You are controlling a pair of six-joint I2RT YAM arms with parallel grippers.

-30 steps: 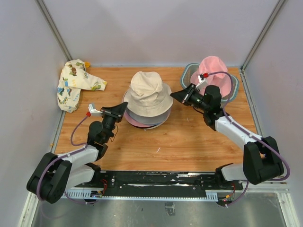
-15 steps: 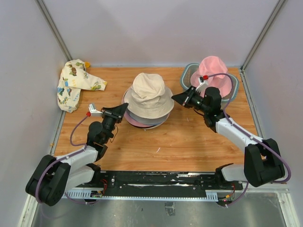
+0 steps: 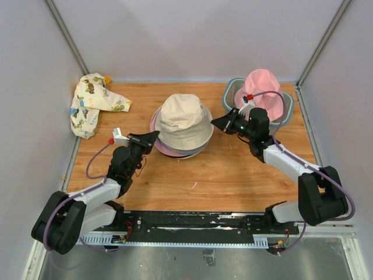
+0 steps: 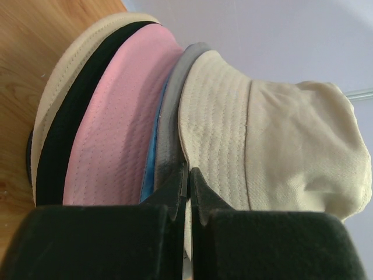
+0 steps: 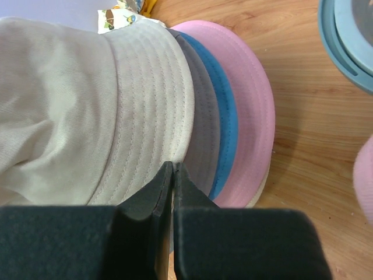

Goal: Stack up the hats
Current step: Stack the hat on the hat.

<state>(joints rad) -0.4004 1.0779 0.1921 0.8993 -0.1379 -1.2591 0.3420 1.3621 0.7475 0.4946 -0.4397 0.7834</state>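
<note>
Change, top hat: a second ago the cream hat (image 3: pixel 185 118) sat lopsided with its crown bunched. Now the crown is round and the brim lies evenly on the stack (image 3: pixel 175 150).
Change, left hand: the left hand (image 3: pixel 155 135) has edged slightly toward the centre of the frame, nearer the stack's brims.
Change, right hand: the right hand (image 3: pixel 214 121) has shifted slightly lower in the frame and remains at the stack's right edge.
Left hand, state: closed on the edge of the cream hat's brim.
Right hand, state: closed on the edge of the cream hat's brim.
Stack, location: centre of the counter (image 3: pixel 221 169), between the two hands.
Stack, order: in the wrist views the brims show cream at the bottom, then black, pink, blue and grey, with the cream hat on top.
Stack relative to left hand: the fingertips point at the left edge of the brims, level with the grey and cream layers.
Stack relative to right hand: the fingertips point at the right edge of the cream and grey brims.
Other hat: a pink hat (image 3: pixel 263 87) sits in the basket (image 3: pixel 229 96), upper right of the frame, behind the right hand.
Other item: a patterned fabric piece (image 3: pixel 93 105) lies at upper left, well apart from the stack.
</note>
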